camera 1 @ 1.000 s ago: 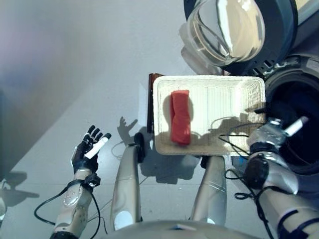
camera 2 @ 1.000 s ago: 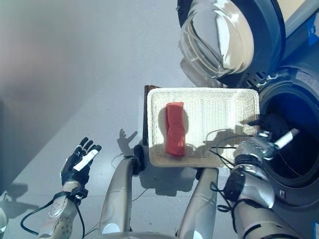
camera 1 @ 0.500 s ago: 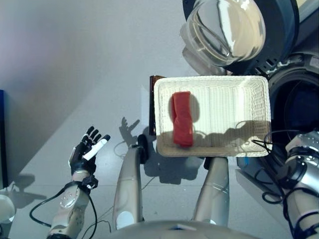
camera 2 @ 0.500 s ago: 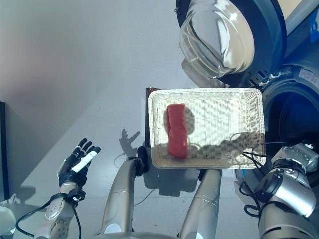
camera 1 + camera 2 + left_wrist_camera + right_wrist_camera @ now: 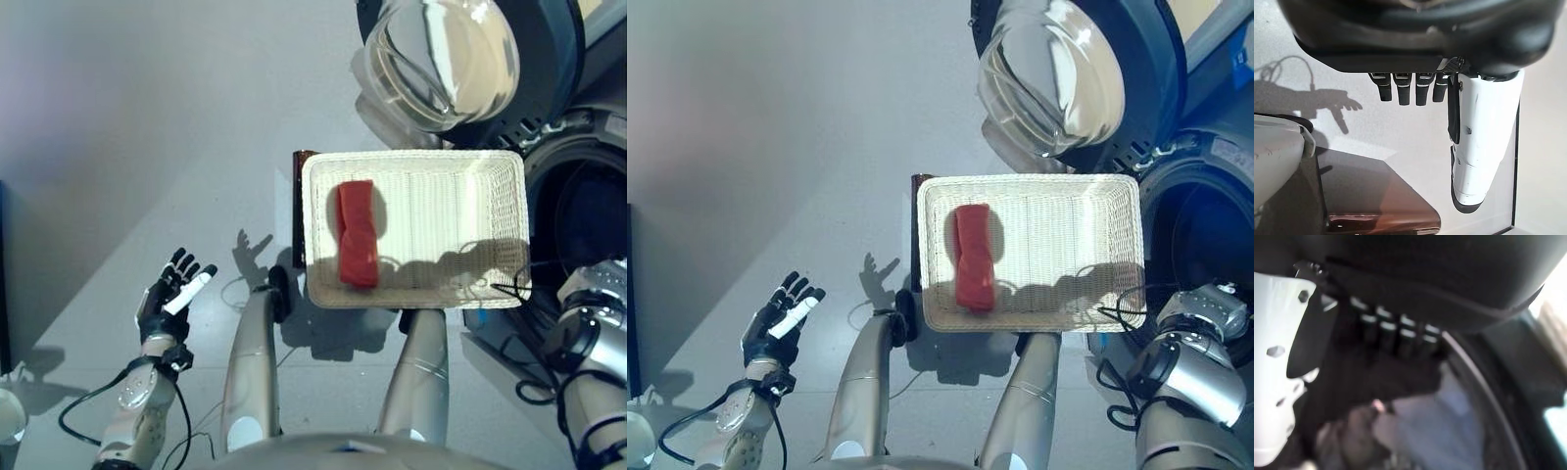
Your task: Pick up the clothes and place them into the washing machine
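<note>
Red cloth [image 5: 358, 234] lies in white basket [image 5: 490, 176]; pale clothes [image 5: 1435, 431] in washer drum [image 5: 578, 211]

- Grey floor [image 5: 147, 117] fills the frame's left and centre.
- White woven basket [image 5: 460, 176], centre right, rests on a dark stand [image 5: 299, 196].
- Red folded cloth [image 5: 358, 233] lies in the basket's left half.
- Washing machine [image 5: 578, 157] stands at upper right, door [image 5: 441, 59] open.

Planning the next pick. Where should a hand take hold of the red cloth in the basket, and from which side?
Probably at its narrowed middle, from straight above. The red cloth lies flat as a long folded strip in the left part of the white basket, clear of the walls, so fingers could close across its narrow width there.
</note>
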### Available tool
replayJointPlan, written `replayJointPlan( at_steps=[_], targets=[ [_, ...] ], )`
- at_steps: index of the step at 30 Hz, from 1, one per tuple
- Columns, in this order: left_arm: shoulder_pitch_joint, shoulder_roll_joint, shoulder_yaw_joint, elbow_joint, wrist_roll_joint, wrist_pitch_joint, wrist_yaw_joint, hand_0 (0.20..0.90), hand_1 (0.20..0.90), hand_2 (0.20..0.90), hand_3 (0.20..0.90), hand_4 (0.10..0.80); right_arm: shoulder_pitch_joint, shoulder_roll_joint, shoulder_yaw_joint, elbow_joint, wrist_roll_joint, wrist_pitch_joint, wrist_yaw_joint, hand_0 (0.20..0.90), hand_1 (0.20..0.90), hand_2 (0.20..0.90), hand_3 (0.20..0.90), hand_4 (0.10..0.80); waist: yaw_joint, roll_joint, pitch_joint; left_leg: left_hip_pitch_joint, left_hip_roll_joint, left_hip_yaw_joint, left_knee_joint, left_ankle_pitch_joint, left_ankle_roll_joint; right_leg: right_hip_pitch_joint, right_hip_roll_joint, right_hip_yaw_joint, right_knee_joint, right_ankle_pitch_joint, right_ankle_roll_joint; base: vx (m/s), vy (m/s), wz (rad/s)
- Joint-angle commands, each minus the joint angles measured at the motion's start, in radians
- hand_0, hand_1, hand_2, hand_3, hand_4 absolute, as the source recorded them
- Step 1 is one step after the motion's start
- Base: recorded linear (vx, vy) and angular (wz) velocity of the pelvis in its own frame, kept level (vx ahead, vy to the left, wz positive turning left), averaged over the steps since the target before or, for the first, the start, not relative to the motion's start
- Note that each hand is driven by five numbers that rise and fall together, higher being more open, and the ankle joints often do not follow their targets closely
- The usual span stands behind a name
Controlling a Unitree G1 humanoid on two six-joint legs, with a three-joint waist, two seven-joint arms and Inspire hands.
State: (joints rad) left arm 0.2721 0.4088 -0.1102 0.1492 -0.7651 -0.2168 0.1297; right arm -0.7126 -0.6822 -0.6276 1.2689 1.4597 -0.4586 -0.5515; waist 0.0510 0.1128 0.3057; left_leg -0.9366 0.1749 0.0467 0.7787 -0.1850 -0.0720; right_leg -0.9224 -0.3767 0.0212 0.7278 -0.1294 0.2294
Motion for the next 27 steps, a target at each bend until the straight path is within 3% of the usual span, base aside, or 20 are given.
replayJointPlan(
  at_steps=[1, 3, 7, 16, 22, 27],
  targets=[
    [0.003, 0.052, 0.04, -0.026, -0.006, -0.073, -0.007, 0.9, 0.9, 0.9, 0.9, 0.8, 0.058, -0.023, 0.087, -0.04, -0.142, -0.064, 0.036, 0.9, 0.9, 0.9, 0.9, 0.8, -0.012, -0.002, -0.026, 0.115, 0.074, -0.079, -0.225, 0.119, -0.138, 0.099, -0.022, 0.01, -0.129, 0.077, 0.006, 0.018, -0.011, 0.06],
    [-0.003, 0.052, 0.039, -0.022, -0.003, -0.072, -0.011, 0.9, 0.9, 0.9, 0.9, 0.8, 0.069, 0.026, 0.099, -0.06, -0.15, -0.067, 0.047, 0.9, 0.9, 0.9, 0.9, 0.8, -0.01, -0.005, -0.019, 0.141, 0.069, -0.075, -0.253, 0.131, -0.138, 0.132, -0.023, -0.004, -0.158, 0.091, 0.008, 0.017, -0.013, 0.07],
    [-0.02, 0.026, 0.034, 0.022, 0.025, -0.071, -0.014, 0.9, 0.9, 0.9, 0.9, 0.8, 0.153, 0.207, 0.191, -0.142, -0.284, -0.038, 0.055, 0.9, 0.9, 0.9, 0.9, 0.8, -0.005, -0.032, -0.015, 0.232, 0.048, -0.075, -0.348, 0.17, -0.137, 0.26, -0.031, -0.053, -0.281, 0.144, 0.021, 0.058, -0.019, 0.12],
    [-0.035, 0.008, 0.049, 0.057, 0.072, -0.083, -0.025, 0.9, 0.9, 0.9, 0.9, 0.8, 0.239, 0.369, 0.333, -0.146, -0.516, 0.061, 0.064, 0.9, 0.9, 0.9, 0.9, 0.8, 0.004, -0.063, -0.006, 0.374, 0.042, -0.08, -0.498, 0.236, -0.137, 0.444, -0.035, -0.126, -0.441, 0.213, 0.031, 0.052, -0.012, 0.09],
    [-0.041, -0.006, 0.072, 0.083, 0.116, -0.098, -0.027, 0.9, 0.9, 0.9, 0.9, 0.8, 0.337, 0.409, 0.557, -0.269, -0.878, 0.149, 0.071, 0.9, 0.9, 0.9, 0.9, 0.8, 0.003, -0.096, -0.009, 0.435, 0.055, -0.08, -0.555, 0.263, -0.142, 0.512, -0.028, -0.16, -0.494, 0.238, 0.032, 0.046, -0.01, 0.06],
    [-0.042, -0.013, 0.095, 0.084, 0.144, -0.107, -0.038, 0.9, 0.9, 0.9, 0.9, 0.8, 0.378, 0.368, 0.729, -0.377, -1.216, 0.231, 0.089, 0.9, 0.9, 0.9, 0.9, 0.8, 0.008, -0.12, -0.011, 0.455, 0.067, -0.093, -0.583, 0.288, -0.148, 0.551, -0.024, -0.188, -0.521, 0.255, 0.032, 0.041, -0.041, 0.03]
  ],
)
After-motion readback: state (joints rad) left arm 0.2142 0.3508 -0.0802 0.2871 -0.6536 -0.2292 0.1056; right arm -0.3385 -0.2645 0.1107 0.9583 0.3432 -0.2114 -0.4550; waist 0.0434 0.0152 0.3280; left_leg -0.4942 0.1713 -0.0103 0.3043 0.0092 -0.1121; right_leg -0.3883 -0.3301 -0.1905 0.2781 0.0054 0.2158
